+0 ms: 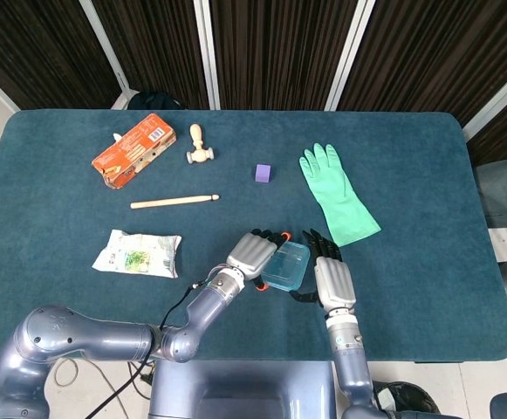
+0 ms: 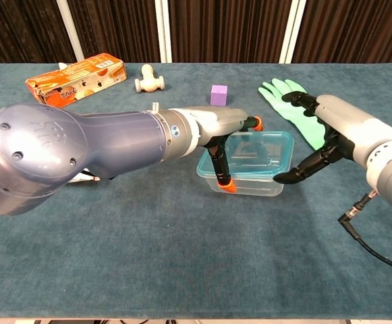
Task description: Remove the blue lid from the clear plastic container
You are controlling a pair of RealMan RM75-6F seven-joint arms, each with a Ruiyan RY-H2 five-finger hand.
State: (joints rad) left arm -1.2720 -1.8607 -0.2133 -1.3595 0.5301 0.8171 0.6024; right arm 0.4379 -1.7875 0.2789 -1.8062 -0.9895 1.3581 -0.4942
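Nearby, green glove [image 1: 338,194] lies beside the container [image 2: 247,164] that left hand [image 1: 253,254] grips; right hand [image 1: 332,278] spread.

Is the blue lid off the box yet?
Not yet. The blue lid still sits on the clear container. Both hands are near it: the left hand holds one end, and the right hand is open just off the other. Lifting the lid off is still left.

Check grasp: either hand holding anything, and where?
Left hand grips the clear container at its left end, fingers down the front wall. Right hand is open near its right end.
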